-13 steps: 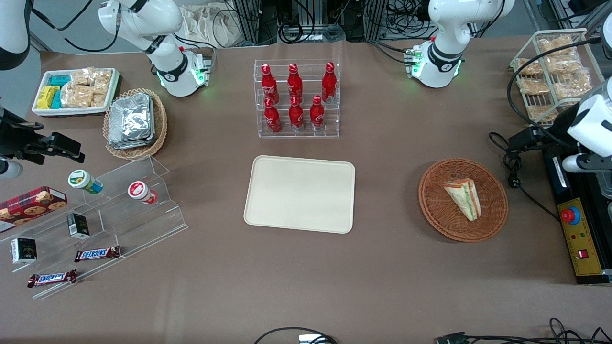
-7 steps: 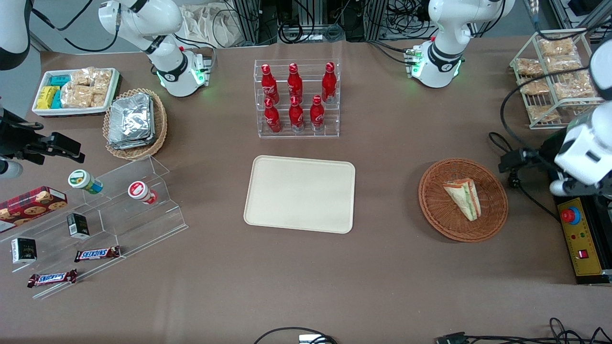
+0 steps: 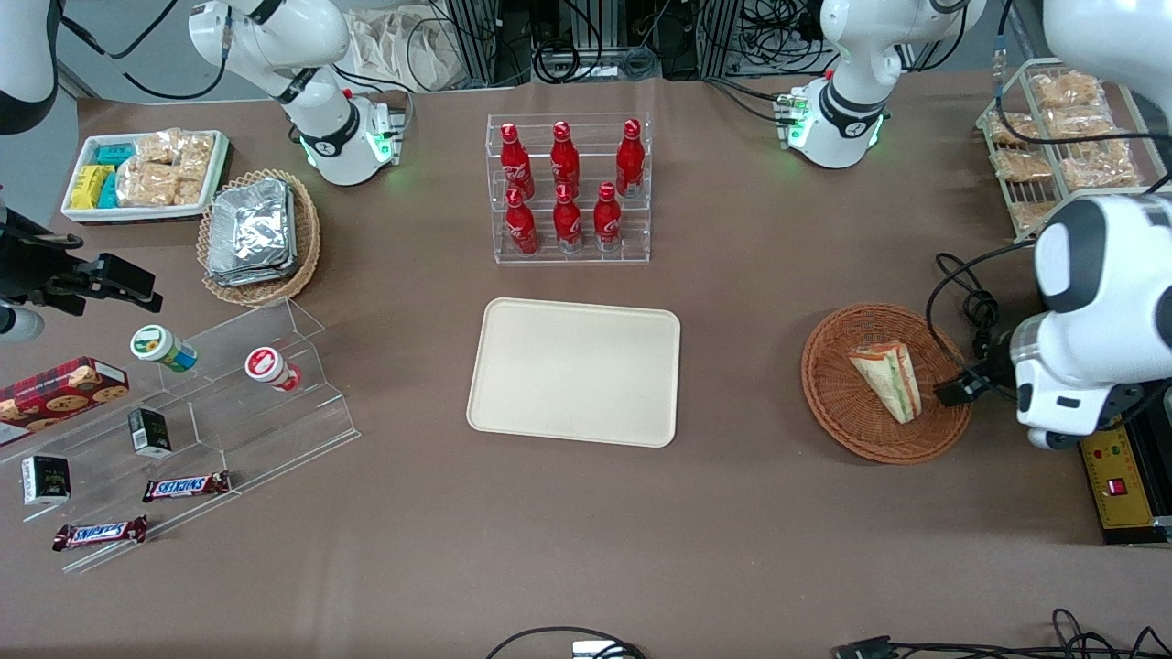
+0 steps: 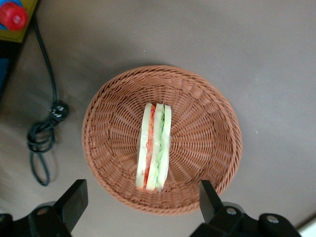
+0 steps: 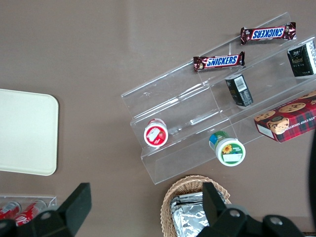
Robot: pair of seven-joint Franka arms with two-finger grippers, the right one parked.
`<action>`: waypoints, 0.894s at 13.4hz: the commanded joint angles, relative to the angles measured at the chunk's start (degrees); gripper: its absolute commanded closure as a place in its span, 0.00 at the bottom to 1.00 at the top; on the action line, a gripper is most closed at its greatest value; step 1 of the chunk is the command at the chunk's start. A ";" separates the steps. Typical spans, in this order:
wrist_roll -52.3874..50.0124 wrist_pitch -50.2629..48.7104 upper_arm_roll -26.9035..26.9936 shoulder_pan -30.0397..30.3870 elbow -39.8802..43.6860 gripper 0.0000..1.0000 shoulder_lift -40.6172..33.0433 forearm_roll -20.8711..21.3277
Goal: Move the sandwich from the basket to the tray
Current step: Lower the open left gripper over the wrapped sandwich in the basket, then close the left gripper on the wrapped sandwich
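The sandwich [image 3: 886, 377], a pale wedge with green and orange-red layers, lies in the round orange-brown wicker basket [image 3: 842, 412]. In the left wrist view the sandwich [image 4: 154, 147] lies edge-up in the middle of the basket [image 4: 202, 133]. My left gripper [image 3: 957, 388] hovers above the basket's rim on the working arm's side. It is open, its two black fingers [image 4: 75, 201] spread wide with nothing between them [image 4: 142, 202]. The cream-beige tray [image 3: 513, 412] lies flat mid-table, toward the parked arm's end from the basket.
A black cable [image 3: 972, 307] coils beside the basket. A yellow control box [image 3: 1115, 476] lies under the arm. A wire rack of bagged snacks [image 3: 1053, 137] and a clear rack of red bottles [image 3: 568, 192] stand farther from the front camera.
The left arm has swung in from the table's edge toward the basket, and its gripper now hangs over the basket's rim. Sandwich, basket and tray have not moved.
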 commanded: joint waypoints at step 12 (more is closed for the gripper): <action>-12.10 19.33 -0.12 1.64 -17.90 0.00 2.15 -1.13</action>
